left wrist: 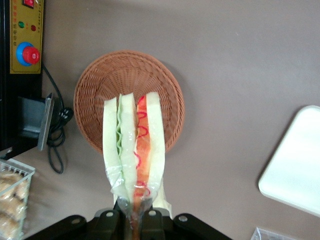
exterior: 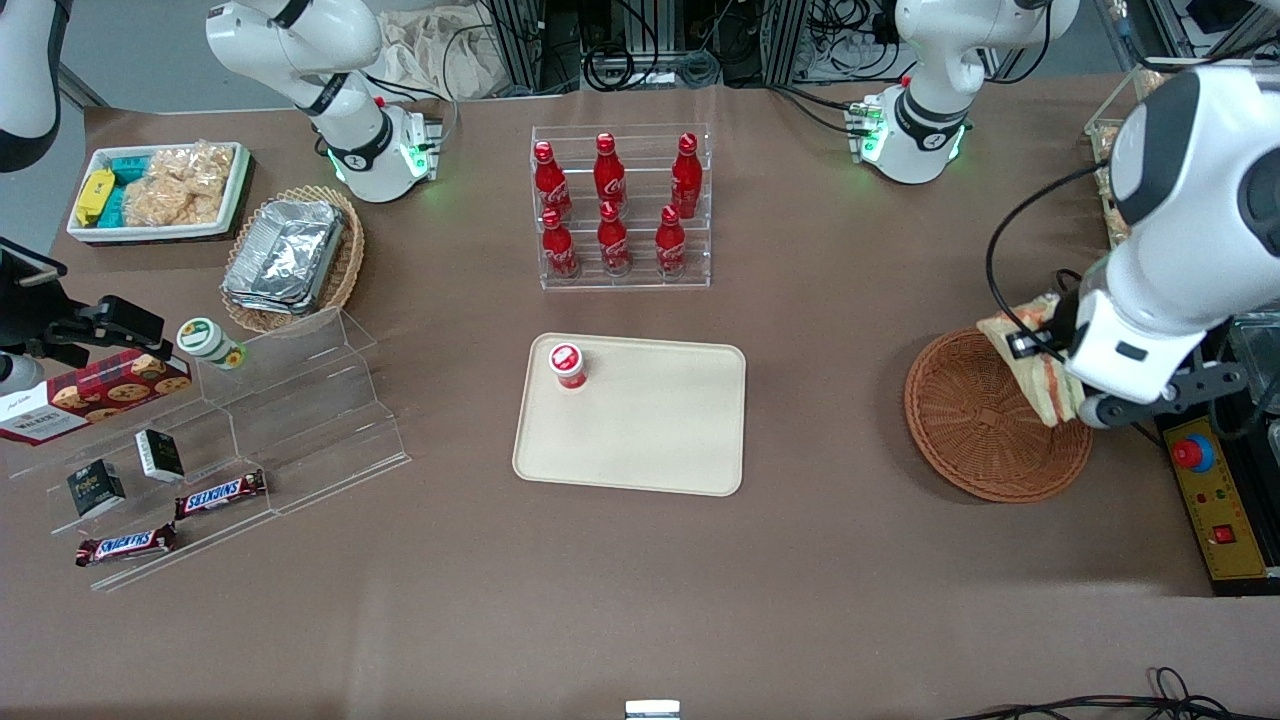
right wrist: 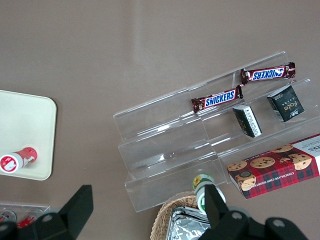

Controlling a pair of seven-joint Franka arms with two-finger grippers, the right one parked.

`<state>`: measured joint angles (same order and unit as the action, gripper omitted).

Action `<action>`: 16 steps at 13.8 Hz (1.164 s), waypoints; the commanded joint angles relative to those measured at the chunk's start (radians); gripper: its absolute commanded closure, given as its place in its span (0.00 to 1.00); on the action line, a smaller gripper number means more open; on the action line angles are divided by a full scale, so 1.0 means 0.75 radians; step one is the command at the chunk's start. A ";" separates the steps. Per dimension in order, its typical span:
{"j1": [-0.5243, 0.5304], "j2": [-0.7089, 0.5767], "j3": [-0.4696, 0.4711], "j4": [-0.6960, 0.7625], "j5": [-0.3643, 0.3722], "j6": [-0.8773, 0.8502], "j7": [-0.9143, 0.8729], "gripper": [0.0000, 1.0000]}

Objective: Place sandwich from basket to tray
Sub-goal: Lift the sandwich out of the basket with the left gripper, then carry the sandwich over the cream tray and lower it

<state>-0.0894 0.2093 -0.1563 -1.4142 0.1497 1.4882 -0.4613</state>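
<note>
My gripper (left wrist: 134, 216) hangs above the basket (exterior: 985, 420), at the edge toward my own end of the worktop (exterior: 820, 540), my fingers (left wrist: 123, 212) pinched on the sandwich (left wrist: 134, 142), which is lifted off the wicker. Between the basket and the tray (exterior: 650, 440) lies a bare strip of worktop with nothing standing in it. On the tray, only a small red-capped bottle (exterior: 568, 365) stands, in the corner toward the parked arm and away from the front camera; the rest of its surface is open. The rack of red bottles (exterior: 620, 205) rises farther from the camera than the tray. The yellow control box (exterior: 1215, 495) sits just beside the basket.
</note>
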 commanded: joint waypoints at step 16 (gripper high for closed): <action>-0.506 0.461 -0.035 0.143 -0.136 0.443 -0.788 0.97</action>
<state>-0.4161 0.4742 -0.1913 -1.3366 0.0406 1.7733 -0.9747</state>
